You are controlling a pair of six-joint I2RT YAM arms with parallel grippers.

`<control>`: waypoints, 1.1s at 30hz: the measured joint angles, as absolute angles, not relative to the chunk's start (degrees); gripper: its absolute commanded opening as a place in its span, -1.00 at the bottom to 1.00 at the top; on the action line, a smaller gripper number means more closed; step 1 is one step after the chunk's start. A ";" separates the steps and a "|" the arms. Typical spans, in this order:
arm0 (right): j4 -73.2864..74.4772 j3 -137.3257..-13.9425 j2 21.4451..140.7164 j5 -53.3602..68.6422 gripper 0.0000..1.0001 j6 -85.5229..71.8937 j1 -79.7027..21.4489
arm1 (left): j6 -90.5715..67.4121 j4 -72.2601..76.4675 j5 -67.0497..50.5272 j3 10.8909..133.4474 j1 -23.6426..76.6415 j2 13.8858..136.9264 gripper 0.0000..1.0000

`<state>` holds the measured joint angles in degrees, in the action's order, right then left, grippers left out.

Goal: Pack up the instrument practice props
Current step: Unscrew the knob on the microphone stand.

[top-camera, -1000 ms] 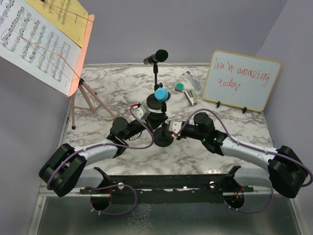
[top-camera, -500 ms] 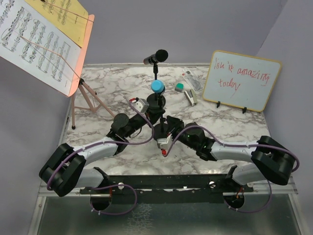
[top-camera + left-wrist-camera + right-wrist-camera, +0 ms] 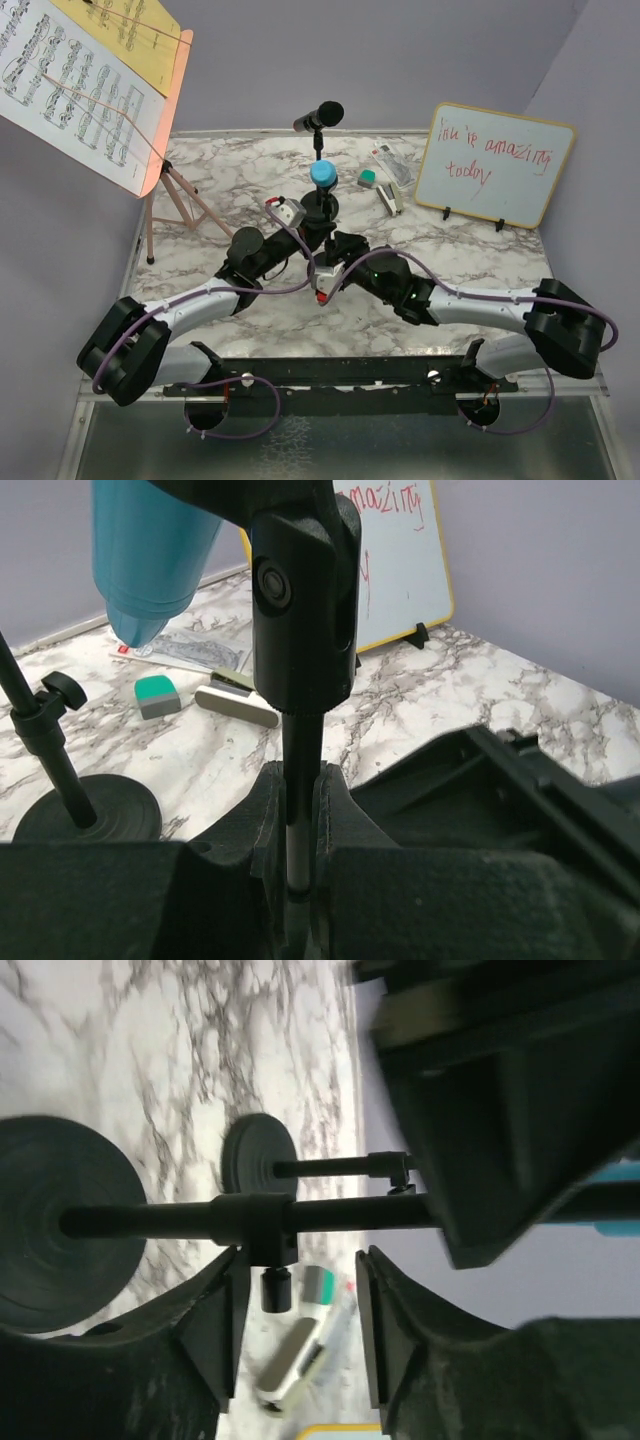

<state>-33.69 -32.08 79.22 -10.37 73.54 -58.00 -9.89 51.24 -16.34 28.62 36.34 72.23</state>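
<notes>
The blue microphone (image 3: 322,175) sits in a clip on the near black mic pole (image 3: 299,780). My left gripper (image 3: 317,228) is shut on that pole below the clip (image 3: 299,825). My right gripper (image 3: 340,247) is open, low beside the same pole (image 3: 330,1214); the pole's clamp knob (image 3: 274,1289) sits between its fingertips (image 3: 295,1325), with the round base (image 3: 60,1225) to the left. The black microphone (image 3: 319,117) stands on the far pole (image 3: 45,745). The pink music rack (image 3: 172,105) on tripod legs holds sheet-music pages (image 3: 70,85) at the back left.
A wood-framed whiteboard (image 3: 494,163) with red writing stands at the back right. A green eraser (image 3: 367,179) and a small stapler (image 3: 391,200) lie beside it, behind the poles. The rack's tripod legs (image 3: 185,205) spread over the table's left side.
My right gripper has swung left and come in low against the near pole. My left gripper has carried the pole with the blue microphone slightly away from me and more upright.
</notes>
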 measured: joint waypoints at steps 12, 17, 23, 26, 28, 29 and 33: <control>-13.34 -37.85 67.88 2.50 0.71 23.99 -50.61 | -6.09 48.69 -20.25 28.64 36.10 70.67 -1.00; -10.39 -39.22 66.94 6.13 0.70 1.19 -42.72 | -5.06 48.25 -21.89 28.62 36.10 70.24 -1.00; -15.77 -36.58 67.13 15.84 0.64 -26.35 -32.71 | -3.31 47.92 -23.62 27.35 36.07 68.40 -1.00; -20.88 -34.48 69.10 20.27 0.56 -37.08 -32.56 | -2.85 48.14 -23.79 26.52 36.07 67.57 -1.00; -23.88 -33.95 71.75 23.35 0.52 -43.03 -32.56 | -2.70 48.56 -23.73 25.89 36.07 67.00 -1.00; -25.39 -33.87 73.43 25.04 0.50 -45.82 -32.56 | -2.70 48.73 -23.62 25.63 36.05 66.78 -1.00; -29.89 -32.99 77.23 28.21 0.39 -53.56 -32.56 | -2.72 48.95 -23.05 25.36 36.05 66.59 -1.00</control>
<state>-29.89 -32.99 77.23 28.21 -53.56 -32.56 -2.72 48.95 -23.05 25.36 36.05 66.59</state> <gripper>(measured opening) 0.733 0.104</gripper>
